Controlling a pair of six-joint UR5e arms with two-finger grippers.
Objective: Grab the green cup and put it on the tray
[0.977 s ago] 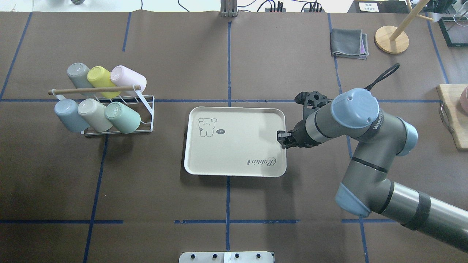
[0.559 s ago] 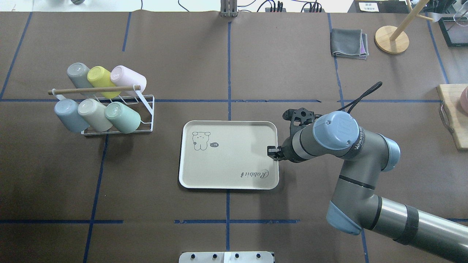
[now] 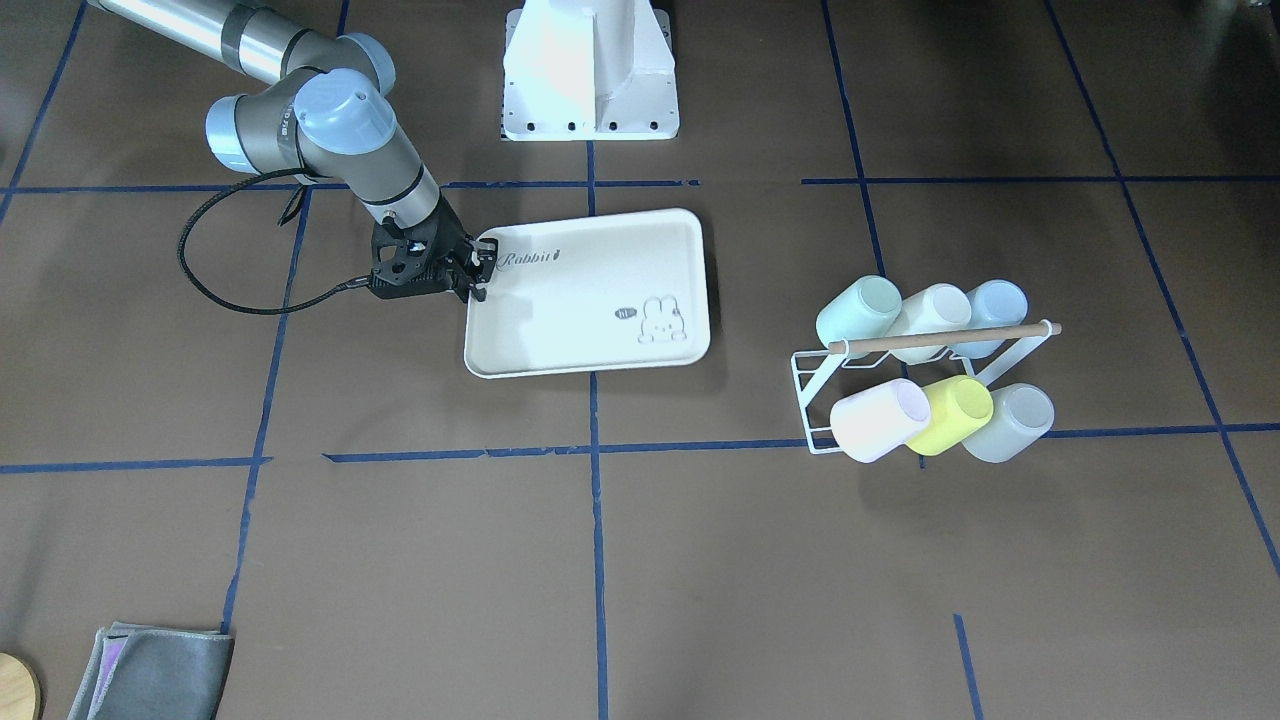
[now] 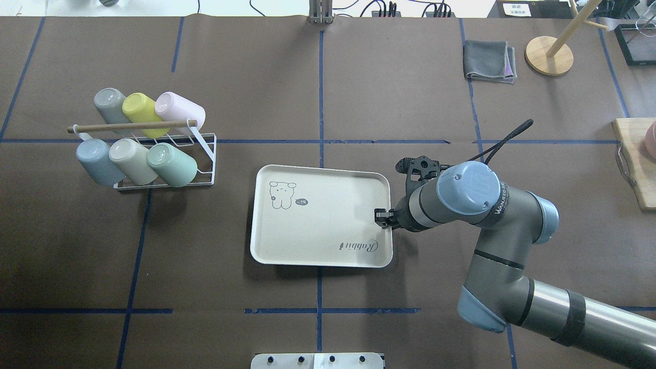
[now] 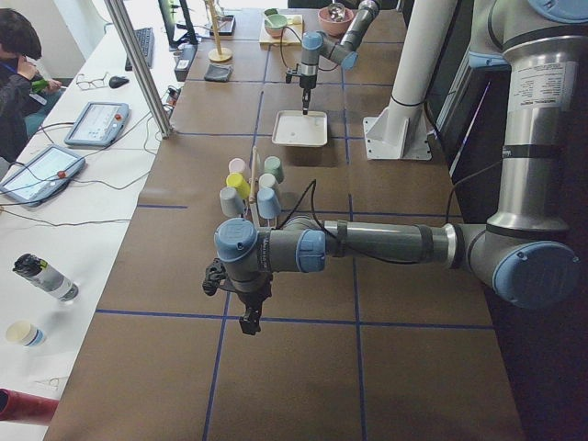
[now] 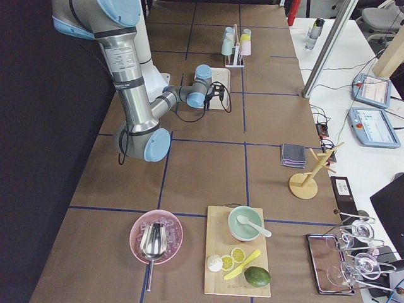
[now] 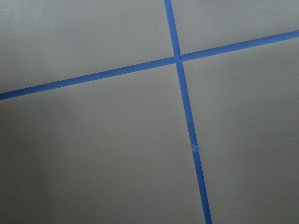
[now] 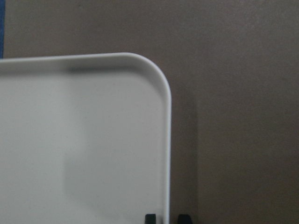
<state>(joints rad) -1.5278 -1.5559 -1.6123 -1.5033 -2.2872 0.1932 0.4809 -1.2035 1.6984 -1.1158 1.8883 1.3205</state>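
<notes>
The green cup (image 4: 171, 165) lies tilted in the lower row of a white wire rack (image 4: 205, 154), at that row's right end; it also shows in the front-facing view (image 3: 858, 310). The cream tray (image 4: 323, 215) with "Rabbit" lettering lies mid-table and holds nothing. My right gripper (image 4: 382, 216) is shut on the tray's right rim; in the right wrist view its fingertips (image 8: 150, 218) straddle the rim of the tray (image 8: 84, 140). My left gripper (image 5: 248, 322) hangs over bare table far from the rack, and I cannot tell whether it is open or shut.
The rack also holds blue, cream, grey, lime and pink cups. A folded grey towel (image 4: 489, 60) and a wooden stand (image 4: 548, 55) sit at the far right. A wooden board (image 4: 635, 159) is at the right edge. The robot base (image 3: 590, 70) stands on the near side of the tray.
My right gripper has dragged the tray toward the robot and a little to the left, and the tray has turned slightly. The cups and the rack have not moved.
</notes>
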